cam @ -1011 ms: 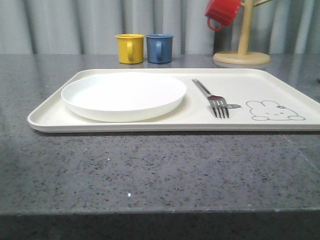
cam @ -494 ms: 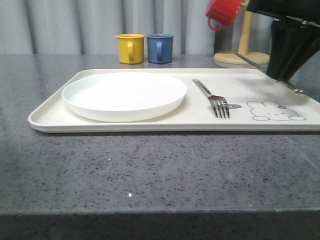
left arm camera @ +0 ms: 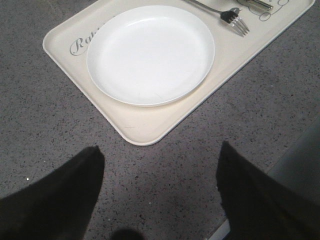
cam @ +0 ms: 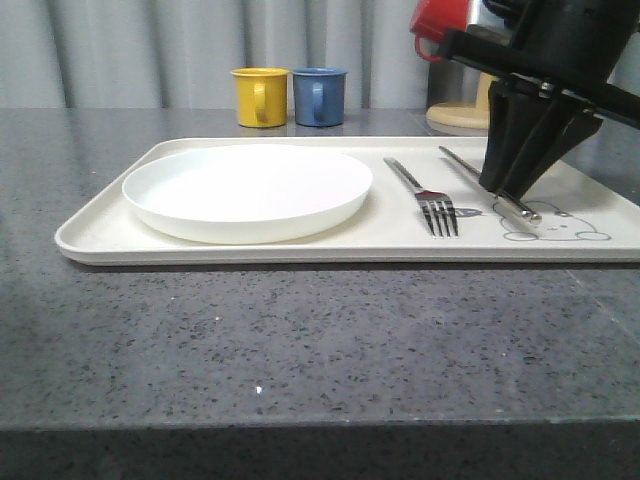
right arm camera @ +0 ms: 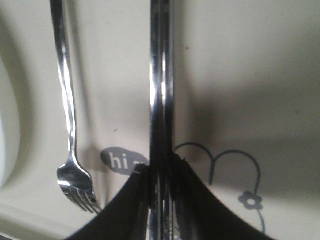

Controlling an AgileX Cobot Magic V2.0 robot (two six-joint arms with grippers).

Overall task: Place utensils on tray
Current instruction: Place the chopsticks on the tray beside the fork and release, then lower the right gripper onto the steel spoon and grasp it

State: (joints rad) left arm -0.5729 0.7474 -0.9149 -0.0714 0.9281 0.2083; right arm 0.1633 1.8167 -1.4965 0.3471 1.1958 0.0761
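Observation:
The cream tray (cam: 100,235) lies across the grey table with the white plate (cam: 247,190) on its left half and the fork (cam: 425,195) to the right of the plate. My right gripper (cam: 503,188) is low over the tray just right of the fork, shut on the pair of metal chopsticks (cam: 460,162), whose shafts run roughly parallel to the fork. In the right wrist view the chopsticks (right arm camera: 161,75) pass between the closed fingers (right arm camera: 125,200) beside the fork (right arm camera: 67,110), over the rabbit print. My left gripper (left arm camera: 161,148) hangs open over bare table in front of the tray (left arm camera: 145,127).
A yellow mug (cam: 260,96) and a blue mug (cam: 319,96) stand behind the tray. A red mug (cam: 440,22) hangs on a wooden mug tree (cam: 482,110) at the back right. Grey speckled tabletop (cam: 300,340) stretches between the tray and the front edge.
My right arm came into view from the right carrying the chopsticks, then moved left over the tray beside the fork. The plate and fork stayed put.

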